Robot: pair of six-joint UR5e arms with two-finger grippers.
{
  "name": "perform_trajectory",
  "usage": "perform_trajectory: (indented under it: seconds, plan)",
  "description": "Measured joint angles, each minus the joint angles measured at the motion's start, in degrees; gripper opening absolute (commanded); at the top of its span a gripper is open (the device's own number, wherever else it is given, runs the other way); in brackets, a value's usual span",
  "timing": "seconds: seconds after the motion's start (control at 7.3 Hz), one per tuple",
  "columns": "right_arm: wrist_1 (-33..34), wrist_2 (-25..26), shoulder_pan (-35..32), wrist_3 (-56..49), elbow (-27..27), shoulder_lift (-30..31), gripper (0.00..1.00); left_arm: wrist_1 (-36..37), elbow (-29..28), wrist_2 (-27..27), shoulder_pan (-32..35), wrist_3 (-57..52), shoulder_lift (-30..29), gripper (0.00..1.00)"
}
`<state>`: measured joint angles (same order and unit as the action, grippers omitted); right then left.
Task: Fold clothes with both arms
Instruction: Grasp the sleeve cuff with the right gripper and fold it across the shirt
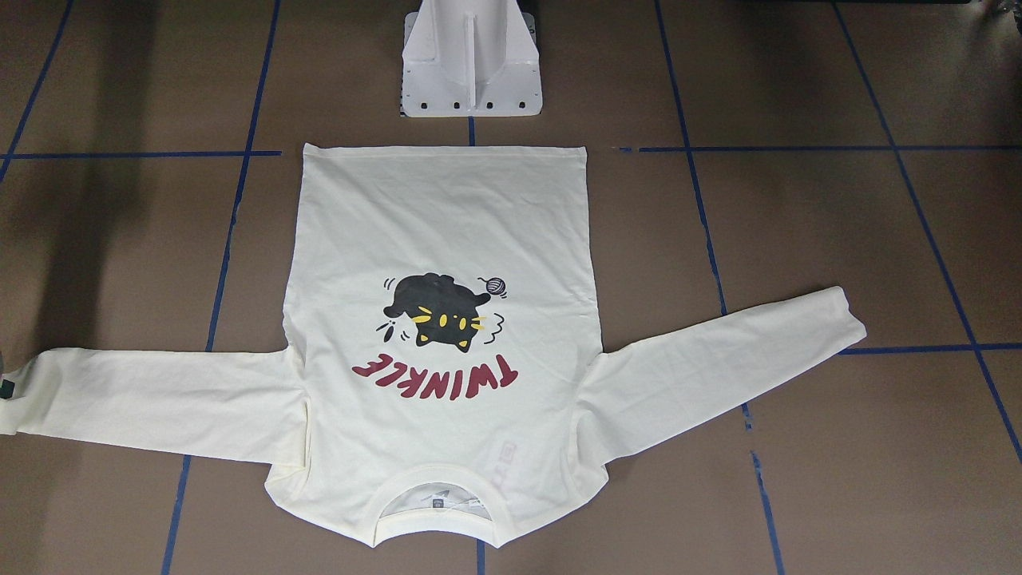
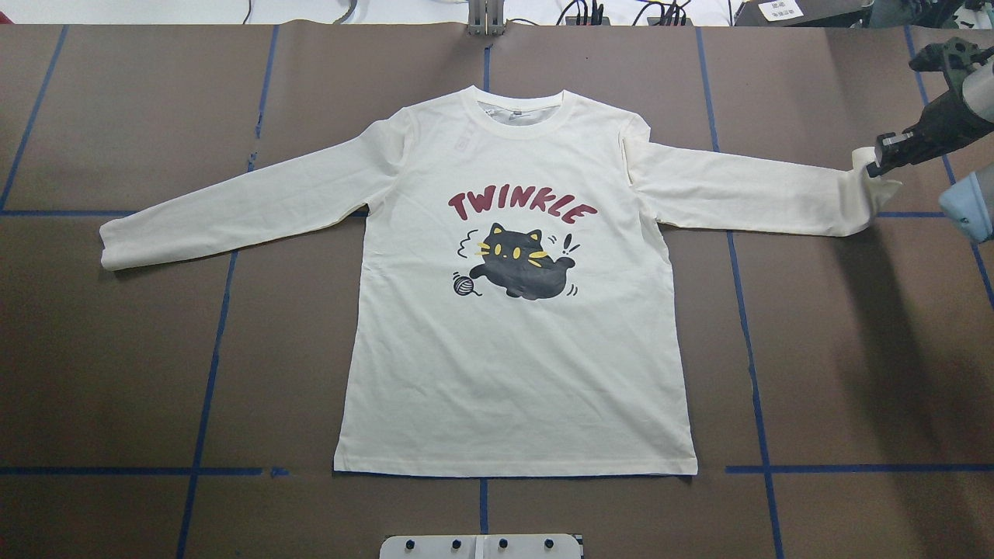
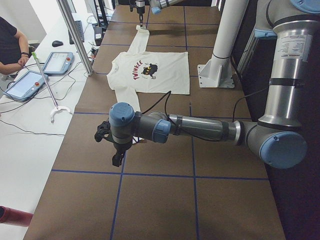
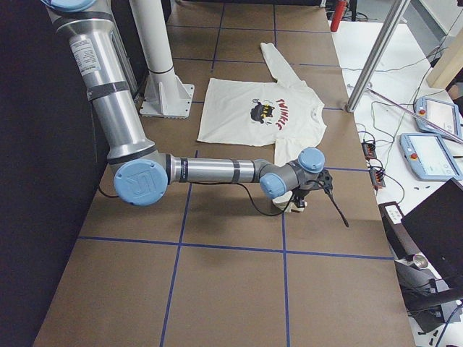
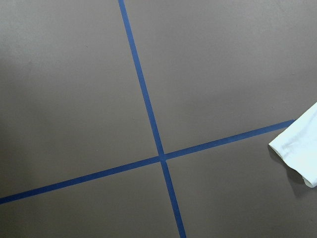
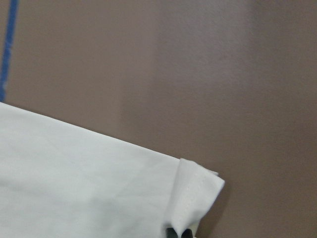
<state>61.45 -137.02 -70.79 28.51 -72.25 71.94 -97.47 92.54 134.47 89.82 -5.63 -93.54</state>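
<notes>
The cream-white long-sleeved T-shirt (image 2: 512,373) lies flat and print-up in the middle of the brown table, cat print and red "TWINKLE" showing, both sleeves spread out. My right gripper (image 2: 881,163) is shut on the cuff (image 2: 863,164) of the sleeve on the overhead view's right and holds it folded up a little off the table; the pinched cuff (image 6: 198,191) shows at the bottom of the right wrist view. My left gripper (image 3: 116,159) hangs over bare table beyond the other sleeve's cuff (image 5: 297,153); I cannot tell if it is open or shut.
The white pedestal base (image 1: 471,64) stands just behind the shirt's hem. Blue tape lines (image 5: 148,114) grid the table. Teach pendants (image 4: 434,155), cables and metal posts (image 3: 75,30) sit along the operators' side, where a person (image 3: 10,45) stands.
</notes>
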Motion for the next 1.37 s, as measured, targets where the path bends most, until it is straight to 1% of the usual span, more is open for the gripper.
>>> perform_trajectory:
  seconds: [0.14, 0.27, 0.41, 0.55, 0.68, 0.96, 1.1, 1.23, 1.37]
  plan:
    - [-0.1, -1.9, 0.7, 7.2, -4.0, -1.0, 0.00, 0.0, 0.0, 0.0, 0.0, 0.0, -0.1, 1.00]
    - [-0.2, -2.9, 2.4, 16.0, -7.3, -3.5, 0.00, 0.0, 0.0, -0.1, 0.0, 0.0, -0.1, 1.00]
    - [-0.2, -2.8, 5.2, 25.5, -9.2, -7.8, 0.00, 0.0, 0.0, -0.1, 0.0, 0.0, -0.1, 1.00]
    - [-0.2, -1.0, 8.1, 33.5, -9.9, -12.9, 0.00, 0.0, 0.0, -0.1, 0.1, -0.1, 0.0, 1.00]
    - [-0.2, 2.1, 10.7, 39.8, -10.0, -18.2, 0.00, 0.0, -0.2, -0.1, 0.1, -0.2, 0.0, 1.00]
    - [-0.2, 9.0, 16.1, 47.9, -9.6, -28.0, 0.00, 0.0, -0.6, -0.1, 0.1, -0.3, 0.0, 1.00]
    - [-0.3, 13.6, 20.1, 50.3, -9.8, -31.4, 0.00, 0.0, -0.7, -0.2, 0.1, -0.3, 0.1, 1.00]
    - [-0.7, 19.5, 25.3, 52.2, -10.2, -33.8, 0.00, 0.0, -0.8, -0.2, 0.0, -0.2, 0.2, 1.00]
    - [-2.2, 24.7, 30.3, 54.2, -11.0, -35.0, 0.00, 0.0, -0.8, -0.3, 0.0, -0.2, 0.2, 1.00]
